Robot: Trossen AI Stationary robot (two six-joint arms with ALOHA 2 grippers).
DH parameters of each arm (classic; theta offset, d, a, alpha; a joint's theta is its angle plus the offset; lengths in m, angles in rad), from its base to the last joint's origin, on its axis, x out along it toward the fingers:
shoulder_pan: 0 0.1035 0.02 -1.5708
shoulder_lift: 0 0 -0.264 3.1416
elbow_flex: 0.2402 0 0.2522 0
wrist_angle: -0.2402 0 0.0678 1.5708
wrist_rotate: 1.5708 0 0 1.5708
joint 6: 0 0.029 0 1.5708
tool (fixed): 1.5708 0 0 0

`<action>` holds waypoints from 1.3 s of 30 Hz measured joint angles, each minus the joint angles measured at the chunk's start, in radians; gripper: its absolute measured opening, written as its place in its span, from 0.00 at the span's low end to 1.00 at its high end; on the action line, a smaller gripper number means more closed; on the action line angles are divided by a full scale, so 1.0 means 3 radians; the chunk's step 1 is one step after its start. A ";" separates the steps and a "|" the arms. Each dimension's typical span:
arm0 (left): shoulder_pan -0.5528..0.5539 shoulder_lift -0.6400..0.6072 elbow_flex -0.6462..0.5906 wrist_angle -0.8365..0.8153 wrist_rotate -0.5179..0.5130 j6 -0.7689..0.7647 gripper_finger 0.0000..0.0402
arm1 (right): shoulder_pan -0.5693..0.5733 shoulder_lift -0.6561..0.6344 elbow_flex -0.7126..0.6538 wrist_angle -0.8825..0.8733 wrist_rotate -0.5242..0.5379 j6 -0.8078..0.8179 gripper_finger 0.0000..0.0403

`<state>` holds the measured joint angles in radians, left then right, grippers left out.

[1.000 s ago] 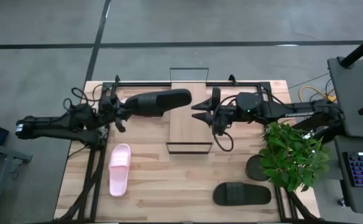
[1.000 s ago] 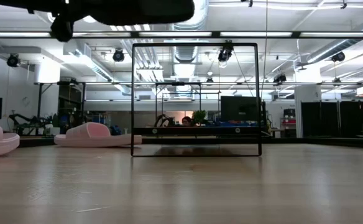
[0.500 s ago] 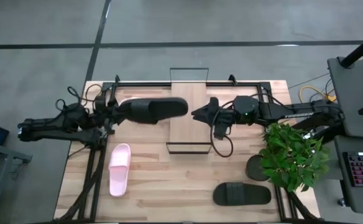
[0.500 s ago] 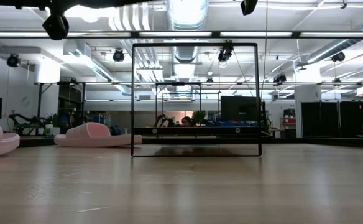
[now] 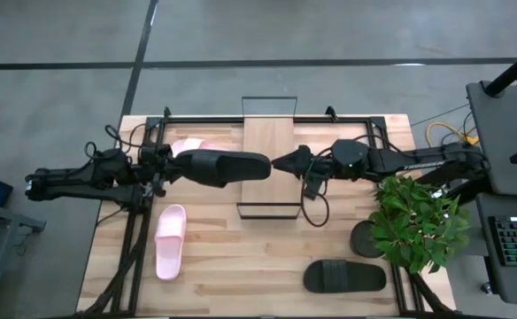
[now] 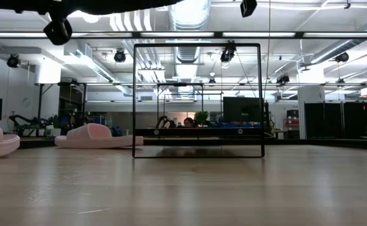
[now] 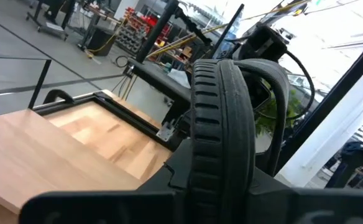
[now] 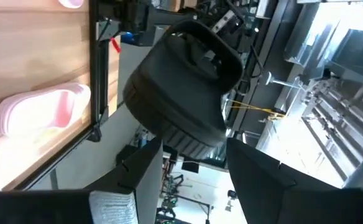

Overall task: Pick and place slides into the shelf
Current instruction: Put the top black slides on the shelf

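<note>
left gripper (image 5: 163, 168): shut tight on black rubber slide (image 5: 223, 167), toe just past it over the light-wood wire-frame shelf (image 5: 268, 177) | right gripper (image 5: 285, 163): fingers apart, empty, just beyond the toe | step: handing slide to right gripper | next: close right gripper on the toe, let go with left

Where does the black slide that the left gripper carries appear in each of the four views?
High view: black slide at centre left, pointing toward the shelf.
Low view: dark underside along the top edge, left of centre.
Left wrist view: its ribbed sole fills the middle.
Right wrist view: seen end-on at centre.
Shared landmark: the shelf, which the slide points toward.
</note>
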<state>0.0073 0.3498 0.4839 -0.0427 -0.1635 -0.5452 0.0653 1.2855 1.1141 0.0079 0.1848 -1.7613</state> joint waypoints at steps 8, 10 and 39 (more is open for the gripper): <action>0.0000 -0.0025 0.0000 -0.0066 -0.0010 0.0002 0.04 | 0.0001 0.0201 -0.0038 0.0228 0.0013 -0.0376 0.42; 0.0000 -0.0038 0.0000 -0.0103 -0.0009 0.0002 0.04 | 0.0007 0.0239 -0.0038 0.0311 0.0011 -0.0429 0.42; 0.0000 0.0049 0.0000 -0.0073 -0.0115 -0.0183 0.04 | 0.0093 0.0249 -0.0055 0.0264 0.0259 -0.1197 0.42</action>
<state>0.0074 0.3643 0.4839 -0.0645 -0.1979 -0.6001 0.0933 1.3602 1.0977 0.0872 0.2626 -2.1205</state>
